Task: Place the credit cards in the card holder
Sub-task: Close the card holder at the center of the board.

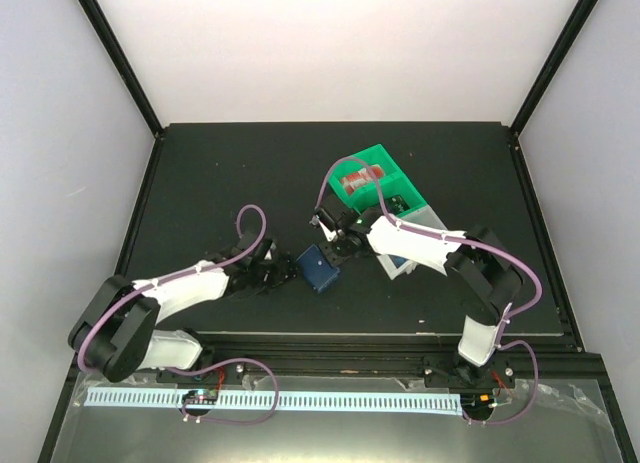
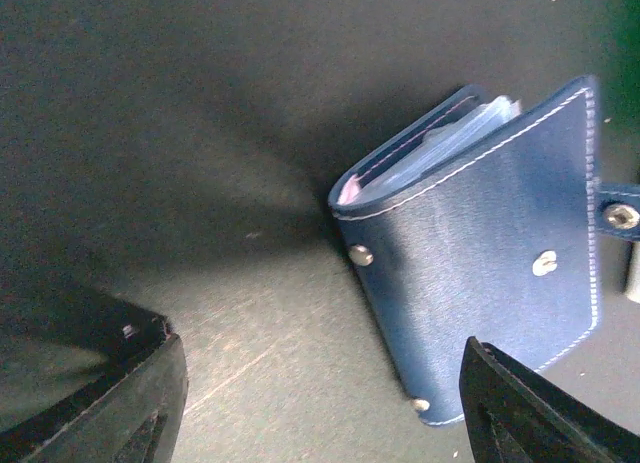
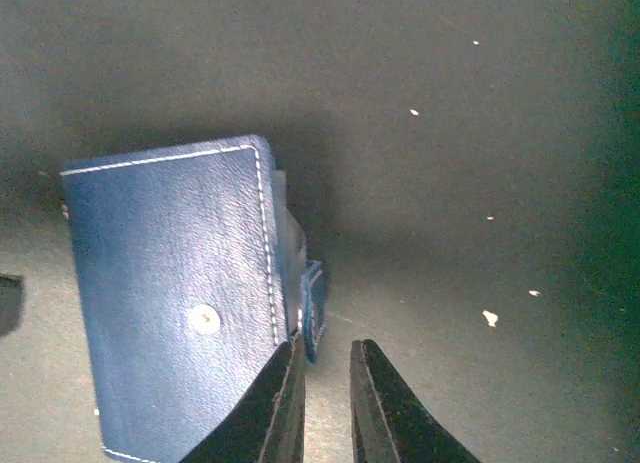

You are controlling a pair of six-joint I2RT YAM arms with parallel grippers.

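The card holder (image 1: 320, 266), a dark navy folding wallet, stands on the black table between my two arms, slightly ajar, with pale inner pockets (image 2: 480, 118) showing. My left gripper (image 1: 285, 271) is open just left of it, and one lower corner of the card holder (image 2: 480, 253) reaches in between the wide-spread fingers (image 2: 320, 383). My right gripper (image 3: 327, 348) sits at the opposite side with only a narrow gap between its fingers. The blue snap tab (image 3: 313, 313) lies by its left fingertip, not clamped. A red-and-white credit card (image 1: 360, 178) lies in the green bin (image 1: 385, 158).
A white bin (image 1: 420, 223) stands beside the green one, partly hidden under my right arm. The black table (image 1: 220, 173) ends at raised black rails, with white walls beyond.
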